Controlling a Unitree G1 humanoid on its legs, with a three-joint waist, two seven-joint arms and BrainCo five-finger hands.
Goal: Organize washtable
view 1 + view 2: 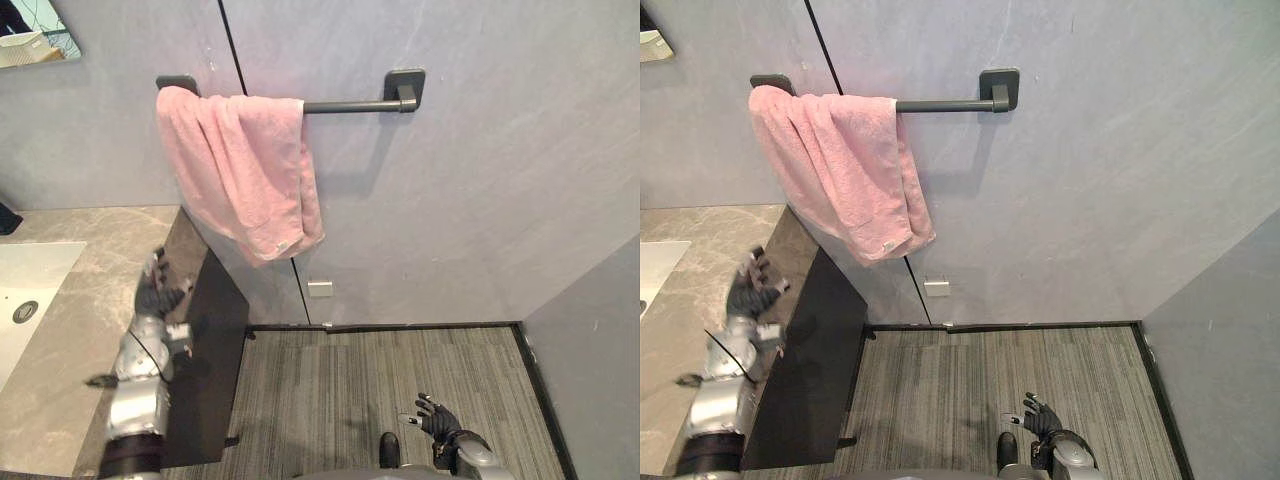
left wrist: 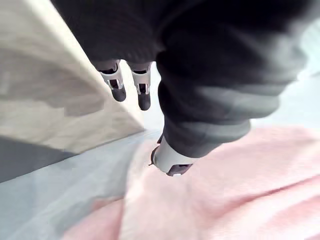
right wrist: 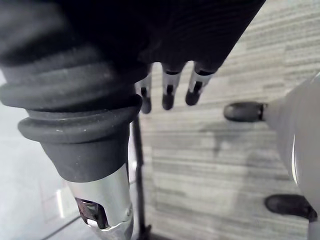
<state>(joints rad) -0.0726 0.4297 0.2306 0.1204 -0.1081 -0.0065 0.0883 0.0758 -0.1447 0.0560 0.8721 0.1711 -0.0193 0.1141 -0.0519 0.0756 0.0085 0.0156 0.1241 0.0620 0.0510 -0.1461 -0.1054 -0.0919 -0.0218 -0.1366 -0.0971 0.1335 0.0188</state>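
A pink towel [image 1: 240, 170] hangs bunched over the left part of a dark wall bar [image 1: 350, 105], with a small label at its lower corner. My left hand [image 1: 158, 292] is raised above the right end of the marble washtable [image 1: 90, 300], below and to the left of the towel; its fingers [image 2: 119, 85] are straight and hold nothing. The towel [image 2: 225, 195] shows beyond them in the left wrist view. My right hand [image 1: 436, 415] hangs low over the striped floor with relaxed fingers [image 3: 167, 92], empty.
A white sink [image 1: 25, 290] with a round drain is set in the washtable at the far left. The washtable's dark side panel [image 1: 215, 340] drops to the grey striped floor [image 1: 380, 370]. A mirror corner [image 1: 35, 35] is at the top left.
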